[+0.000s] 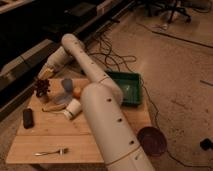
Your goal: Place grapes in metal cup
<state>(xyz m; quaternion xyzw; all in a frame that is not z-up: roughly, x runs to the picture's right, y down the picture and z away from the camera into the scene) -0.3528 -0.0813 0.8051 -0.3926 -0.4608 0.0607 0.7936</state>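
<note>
Where the thick white tubular robot arm (107, 115) folds back at its elbow toward the far left corner of the light wooden rectangular worktop (55, 135), the tan two-finger end effector (44, 75) hangs tip-down above that corner. Its fingers are drawn together; whether they pinch anything cannot be told. Directly below the end effector, touching or just short of its tips, is the small bunch of dark purple-maroon round grapes (41, 87). Under the grapes stands a short, round, dull tan metal cup (45, 98), only partly visible; the bunch sits at or just over its mouth, and whether it rests inside cannot be told. Just to the right of the end effector as viewed, and slightly nearer the camera, stands a grey-blue round cup (66, 84). Beyond that cup, farther from the end effector and close against the arm, lies an orange-yellow round fruit (77, 92). Nearer the camera from the end effector lies a yellow, elongated, curved object (52, 107), with a white paper cup (73, 108) on its side just beside it. A small black rectangular block (28, 118) lies below and left of the end effector, near the worktop's left edge. A metal fork (50, 151) lies well apart from it, by the near edge. A green rectangular plastic tray (125, 73) sits on the far side of the arm from the end effector. A dark red round disc (151, 141) lies at the worktop's right edge.
</note>
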